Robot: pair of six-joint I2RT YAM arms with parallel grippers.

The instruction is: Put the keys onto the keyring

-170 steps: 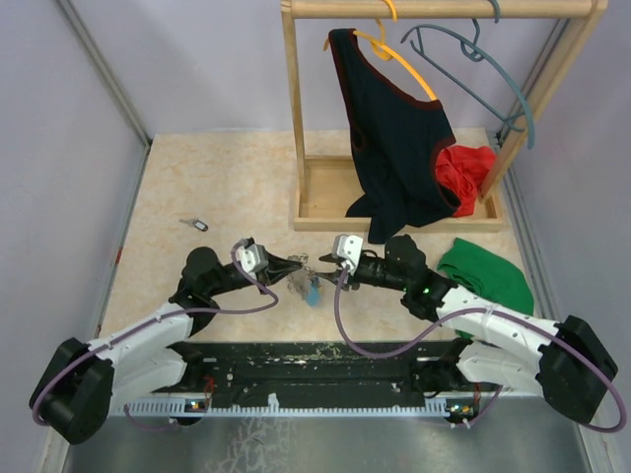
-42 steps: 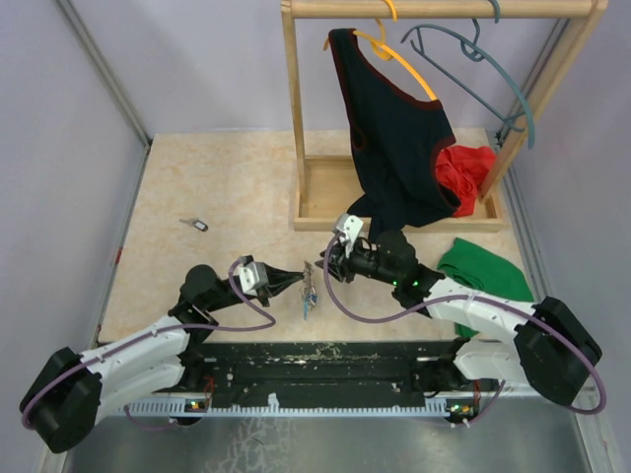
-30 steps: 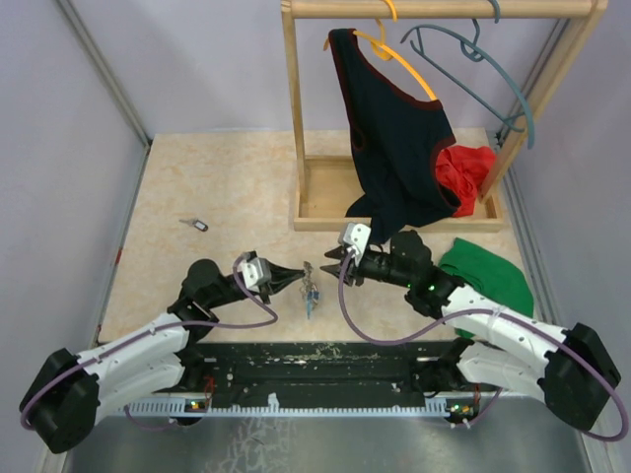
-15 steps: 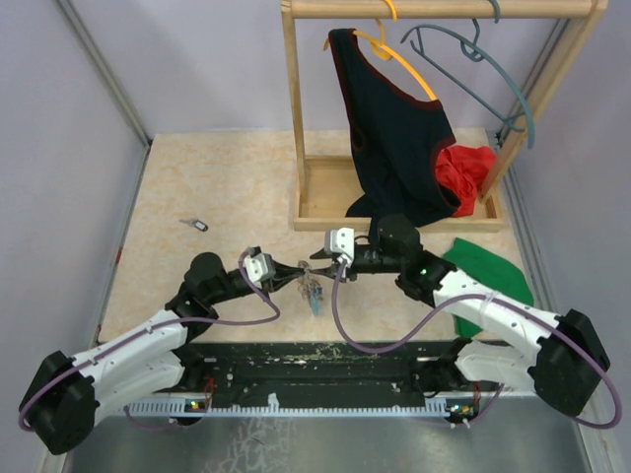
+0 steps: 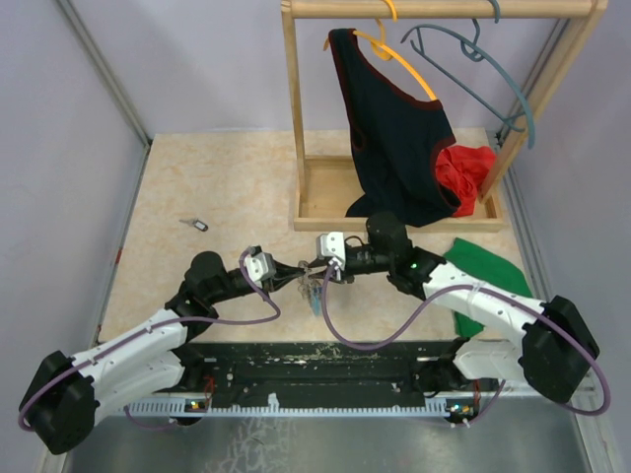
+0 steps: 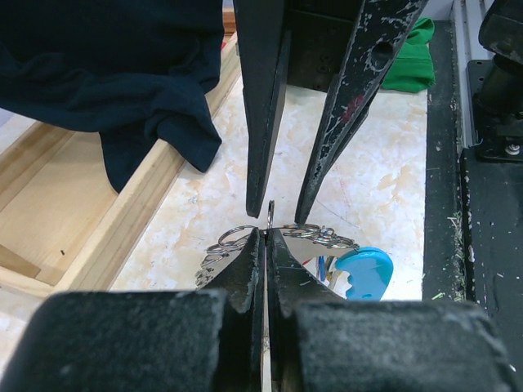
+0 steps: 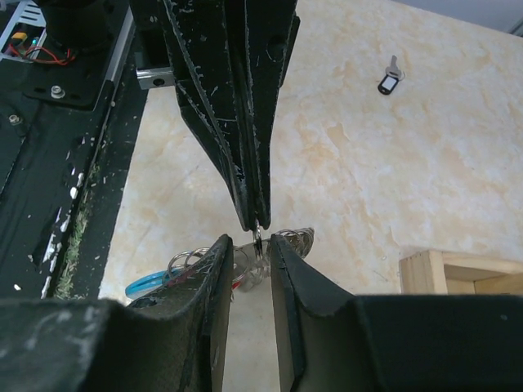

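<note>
— What are the fingers of the right end effector (image 7: pixel 249 242) made of?
— They look like hard black plastic, matt and scuffed with pale scratches. The left end effector (image 6: pixel 264 234) is the same.
— And at their tips?
— The keyring (image 6: pixel 323 235) is thin bright metal wire. Its light-blue part (image 6: pixel 364 273) is smooth, glossy plastic.
— Below them?
— The table (image 7: pixel 368 180) is smooth, beige and stone-patterned. Well off from the right end effector lies a key (image 7: pixel 391 79) with a metal blade and a black plastic head. Beside the left end effector are the rack base (image 6: pixel 122 220) of pale bare wood and soft, matt dark-blue cloth (image 6: pixel 106 82).
</note>
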